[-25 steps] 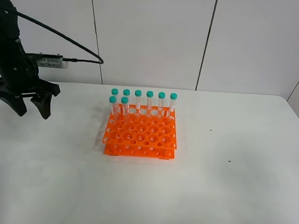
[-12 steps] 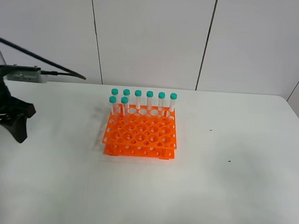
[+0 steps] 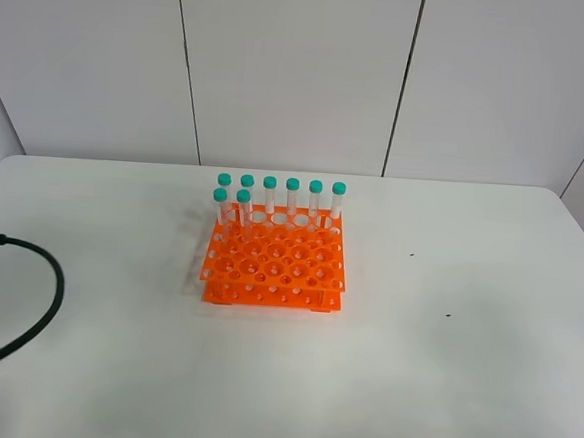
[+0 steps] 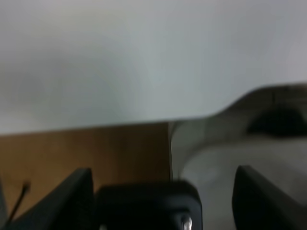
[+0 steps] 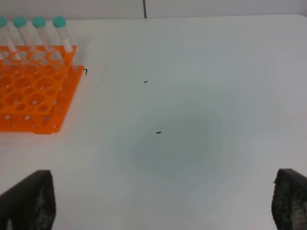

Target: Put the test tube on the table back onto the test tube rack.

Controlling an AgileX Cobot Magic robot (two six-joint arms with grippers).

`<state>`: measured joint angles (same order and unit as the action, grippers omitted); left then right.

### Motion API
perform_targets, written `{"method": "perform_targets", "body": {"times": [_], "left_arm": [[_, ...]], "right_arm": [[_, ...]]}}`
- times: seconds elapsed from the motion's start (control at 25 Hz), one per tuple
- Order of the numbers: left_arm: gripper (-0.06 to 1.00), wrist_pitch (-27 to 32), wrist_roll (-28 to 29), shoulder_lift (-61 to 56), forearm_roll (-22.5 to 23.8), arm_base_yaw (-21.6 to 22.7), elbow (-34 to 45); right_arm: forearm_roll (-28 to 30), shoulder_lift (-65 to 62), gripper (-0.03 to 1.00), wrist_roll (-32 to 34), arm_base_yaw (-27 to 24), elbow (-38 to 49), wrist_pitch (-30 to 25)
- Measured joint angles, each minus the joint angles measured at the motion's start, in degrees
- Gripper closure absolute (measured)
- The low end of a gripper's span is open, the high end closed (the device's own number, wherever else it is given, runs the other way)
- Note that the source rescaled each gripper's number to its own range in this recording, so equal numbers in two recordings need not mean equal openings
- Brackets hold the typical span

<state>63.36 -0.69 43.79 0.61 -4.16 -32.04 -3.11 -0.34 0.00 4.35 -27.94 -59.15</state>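
Note:
The orange test tube rack [image 3: 274, 268] stands in the middle of the white table [image 3: 442, 370]. Several teal-capped tubes [image 3: 292, 197] stand upright in its back rows. No loose test tube shows lying on the table in any view. Neither gripper shows in the exterior high view. My left gripper [image 4: 163, 179] is open and empty over a blurred white edge with brown floor beyond. My right gripper [image 5: 160, 201] is open and empty, off to the rack's right; the rack [image 5: 33, 91] and some of its tubes [image 5: 58, 29] show in the right wrist view.
A black cable [image 3: 46, 302] loops over the table's left edge. Two small dark specks [image 3: 448, 314] mark the tabletop right of the rack. A white panelled wall [image 3: 302, 69] stands behind the table.
My left arm has drawn back from the table's left side, out of the exterior view; only its cable stays in sight. The rack and its tubes have not moved.

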Motion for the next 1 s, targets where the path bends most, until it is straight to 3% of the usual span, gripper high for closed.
{"method": "perform_targets", "body": {"times": [0.2,0.48,1.0], "left_arm": [[0.20,-2.5,0.3,-15.2,0.0,0.0,3.5],[0.20,-3.0,0.7,-27.6,0.1,0.0,3.7],[0.20,-3.0,0.7,-31.0,0.1,0.0,3.7]], "right_arm": [[0.0,0.0,-0.03,0.0,0.0,0.0,0.0],[0.0,0.0,-0.03,0.0,0.0,0.0,0.0],[0.0,0.0,-0.03,0.0,0.0,0.0,0.0]]}}
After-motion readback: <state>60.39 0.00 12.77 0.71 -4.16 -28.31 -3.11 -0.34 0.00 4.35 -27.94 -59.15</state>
